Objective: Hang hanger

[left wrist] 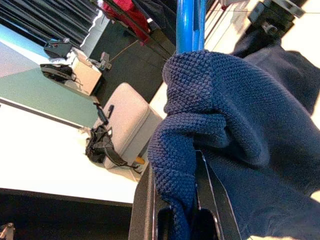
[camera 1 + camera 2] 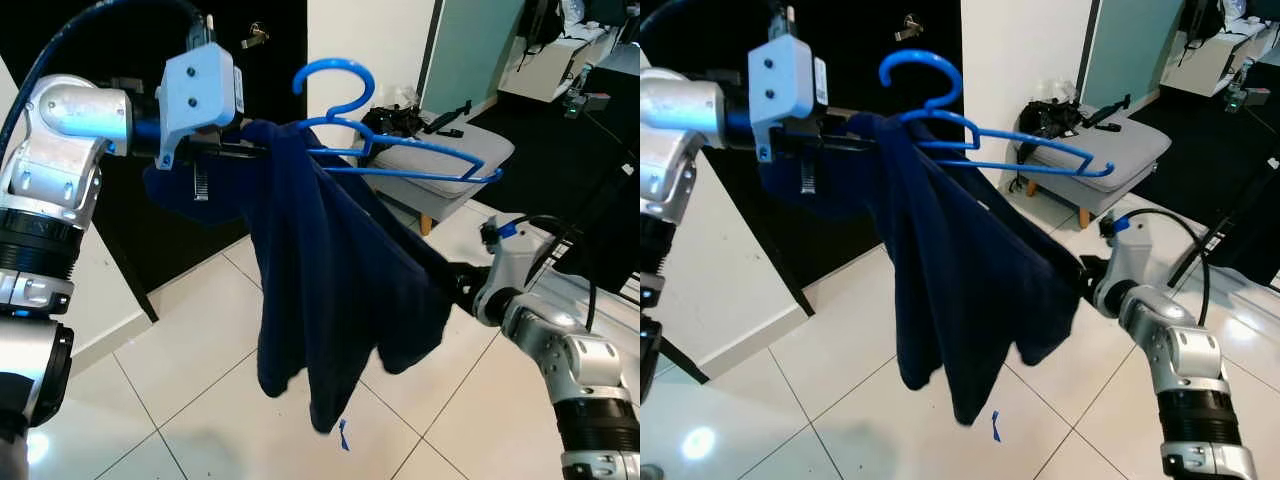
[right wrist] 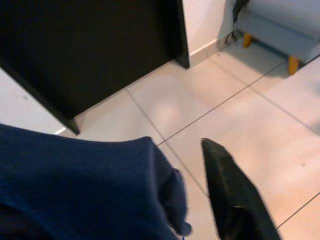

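Your blue hanger (image 2: 400, 150) is up in the air at about the robot's shoulder height, in front of the dark doorway (image 2: 240, 120), with a navy sweater (image 2: 330, 300) draped over it. Its long axis runs roughly level, from the left gripper (image 2: 225, 150) out toward the grey stool (image 2: 450, 165) on the right. The hook (image 2: 335, 85) stands upright above the hanger's middle, its open curl turned back toward the left arm.

The left gripper carries most of the load. In the left wrist view its fingers (image 1: 210, 200) are clenched on a fold of the knit, with the blue bar running straight out beyond them, so you are holding hanger and cloth together at one end. That grip keeps the hook free on top, which is what a rail or peg will need.

The sweater hangs unevenly: most of it falls in a long bunch below the gripped end, and one corner is drawn out sideways toward the right gripper (image 2: 455, 285). That gripper sits low, just beside the hem. In the right wrist view the cloth lies next to one black finger (image 3: 232, 195), but you cannot tell whether it is pinched or only touching. Judging by the stretch, it seems meant to pull the cloth over the hanger's free end.

Below is pale floor tile (image 2: 200, 390).
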### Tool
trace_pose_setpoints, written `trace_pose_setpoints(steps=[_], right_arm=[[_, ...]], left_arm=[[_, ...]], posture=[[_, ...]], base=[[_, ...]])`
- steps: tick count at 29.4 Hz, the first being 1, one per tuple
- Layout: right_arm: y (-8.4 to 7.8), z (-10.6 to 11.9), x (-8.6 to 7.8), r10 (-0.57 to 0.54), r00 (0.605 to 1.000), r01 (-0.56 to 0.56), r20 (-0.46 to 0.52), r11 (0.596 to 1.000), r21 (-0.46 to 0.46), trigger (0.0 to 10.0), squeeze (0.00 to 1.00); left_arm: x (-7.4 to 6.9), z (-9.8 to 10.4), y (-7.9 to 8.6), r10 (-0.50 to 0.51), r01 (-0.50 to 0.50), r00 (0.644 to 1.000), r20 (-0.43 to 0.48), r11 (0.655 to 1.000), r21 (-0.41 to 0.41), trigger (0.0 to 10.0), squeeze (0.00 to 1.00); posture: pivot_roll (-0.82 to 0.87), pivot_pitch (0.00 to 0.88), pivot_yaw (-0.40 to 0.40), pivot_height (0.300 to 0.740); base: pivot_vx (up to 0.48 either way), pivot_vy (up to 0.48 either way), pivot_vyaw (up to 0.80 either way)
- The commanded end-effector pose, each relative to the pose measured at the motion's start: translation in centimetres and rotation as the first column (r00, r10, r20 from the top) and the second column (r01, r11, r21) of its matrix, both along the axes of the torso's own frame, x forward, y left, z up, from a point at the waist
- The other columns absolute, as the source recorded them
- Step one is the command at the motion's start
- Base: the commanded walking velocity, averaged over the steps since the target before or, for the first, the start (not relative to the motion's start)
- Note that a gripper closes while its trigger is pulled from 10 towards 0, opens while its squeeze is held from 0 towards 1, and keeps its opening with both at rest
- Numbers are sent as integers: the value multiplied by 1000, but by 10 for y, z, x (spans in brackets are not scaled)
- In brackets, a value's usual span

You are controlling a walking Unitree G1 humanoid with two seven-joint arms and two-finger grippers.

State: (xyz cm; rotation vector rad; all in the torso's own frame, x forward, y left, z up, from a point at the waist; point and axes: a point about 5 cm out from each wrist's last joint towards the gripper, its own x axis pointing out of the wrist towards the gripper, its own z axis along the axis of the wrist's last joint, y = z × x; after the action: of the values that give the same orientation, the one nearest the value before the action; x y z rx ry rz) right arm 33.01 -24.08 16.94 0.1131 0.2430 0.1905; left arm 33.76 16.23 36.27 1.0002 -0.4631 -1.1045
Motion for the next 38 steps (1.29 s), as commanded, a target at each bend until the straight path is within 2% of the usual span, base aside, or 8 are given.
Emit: trace_pose_setpoints(steps=[1,5,8,13,20,22,29,38], right_arm=[[-16,2,0,-79,997,79,7,997,10,0,0],[-32,19,3,-169,982,160,86,982,102,0,0],[-46,31,4,-247,959,217,137,955,201,0,0],[-52,34,3,-280,948,237,151,938,252,0,0],[-57,34,3,-311,939,253,146,914,318,0,0],[-51,41,5,-273,948,195,162,904,381,0,0],[-37,63,8,-194,951,54,239,870,490,0,0],[-36,67,9,-193,948,44,252,867,497,0,0]], left_arm=[[-2,0,8,25,-25,1000,16,1000,2,10000,0],[-2,-7,7,-16,16,1000,-18,1000,-12,10000,0],[-11,-10,11,-101,94,986,-132,994,-59,10000,0],[-14,-11,18,-120,112,978,-171,992,-60,10000,0],[-9,-13,26,-54,49,988,-146,998,-35,10000,0],[-2,-14,24,15,-17,997,-71,1000,-25,10000,0],[8,-15,19,120,-120,992,27,993,-10,10000,0],[10,-17,20,141,-141,989,31,990,-6,10000,0]], posture=[[61,69,8,740],[58,72,7,740],[51,76,5,740],[53,79,3,740],[53,82,4,740],[55,81,2,740],[54,79,6,740],[55,78,8,740]], base=[[0,0,0],[0,0,0],[0,0,0],[0,0,0],[0,0,0],[0,0,0],[0,0,0],[0,0,0]])
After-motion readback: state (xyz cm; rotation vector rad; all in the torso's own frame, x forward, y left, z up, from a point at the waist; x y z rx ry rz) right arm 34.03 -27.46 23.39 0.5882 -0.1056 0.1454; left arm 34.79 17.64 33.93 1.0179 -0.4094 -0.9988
